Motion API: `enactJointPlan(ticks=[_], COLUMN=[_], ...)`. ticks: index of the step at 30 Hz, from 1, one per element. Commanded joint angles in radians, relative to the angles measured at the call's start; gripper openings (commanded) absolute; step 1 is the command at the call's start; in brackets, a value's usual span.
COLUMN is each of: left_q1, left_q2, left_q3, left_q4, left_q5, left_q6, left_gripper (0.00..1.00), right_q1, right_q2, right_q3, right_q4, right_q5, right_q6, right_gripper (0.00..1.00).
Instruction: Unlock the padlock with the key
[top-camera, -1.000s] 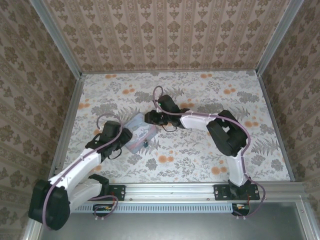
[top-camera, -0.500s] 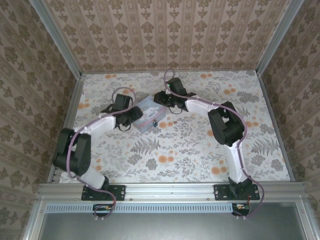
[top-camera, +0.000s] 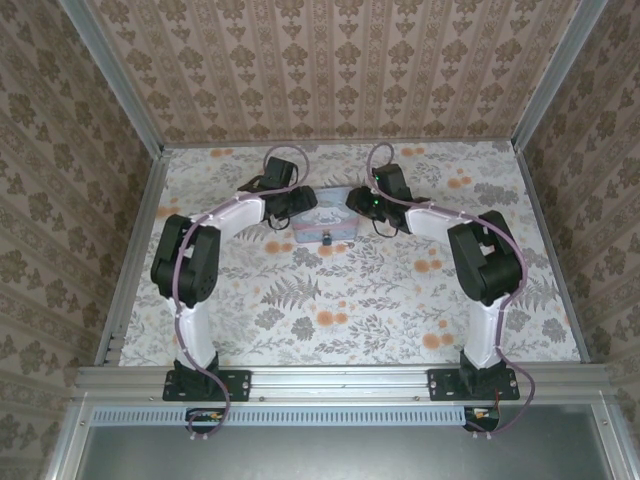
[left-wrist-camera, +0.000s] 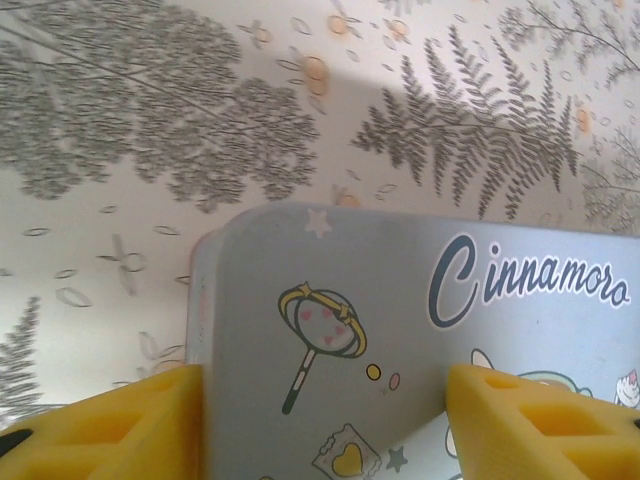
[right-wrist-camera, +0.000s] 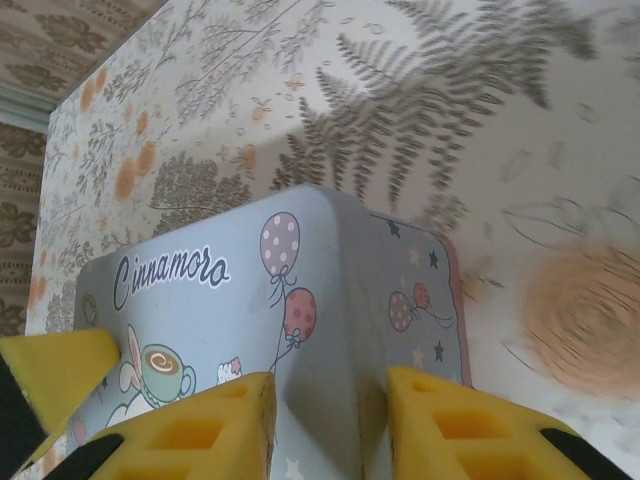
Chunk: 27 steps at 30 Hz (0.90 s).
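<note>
Padlock at the near side of the tin, overhead view.
Tiny dark squarish body, just a small dark blob against the middle of the pastel tin's near long side, low by the floral worktop, in its far half. Shackle and tilt too small to read. Key can't be told apart from the lock at this size.

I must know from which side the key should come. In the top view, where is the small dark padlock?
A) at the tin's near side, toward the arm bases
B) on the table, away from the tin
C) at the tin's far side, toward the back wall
A: the padlock sits at the near edge of the tin, on the robot's side.
</note>
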Motion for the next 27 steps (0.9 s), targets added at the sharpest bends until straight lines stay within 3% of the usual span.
enactJointPlan(ticks=[1,18,27], left_q1=[-0.109,-0.247,-0.177], left_q2=[0.026,-0.153,-0.125], left_q3=[0.027,-0.336,-0.263], left_q4=[0.105,0.263,0.235], left_q5=[0.17,0.114,0.111], left_q6=[-0.005,-0.171,-0.129], left_gripper=[0.62,0.63,0.64], right_q1=[0.054,0.099,0.096], right_q2=[-0.058,-0.257,-0.185], right_q3=[-0.087,-0.517,-0.375], right_q4=[0.131,0.392,0.331], right_q5=[-0.138,-0.111,-0.095], right_q6=[0.046,0.175,0.164], right_gripper=[0.35,0.34,0.36])
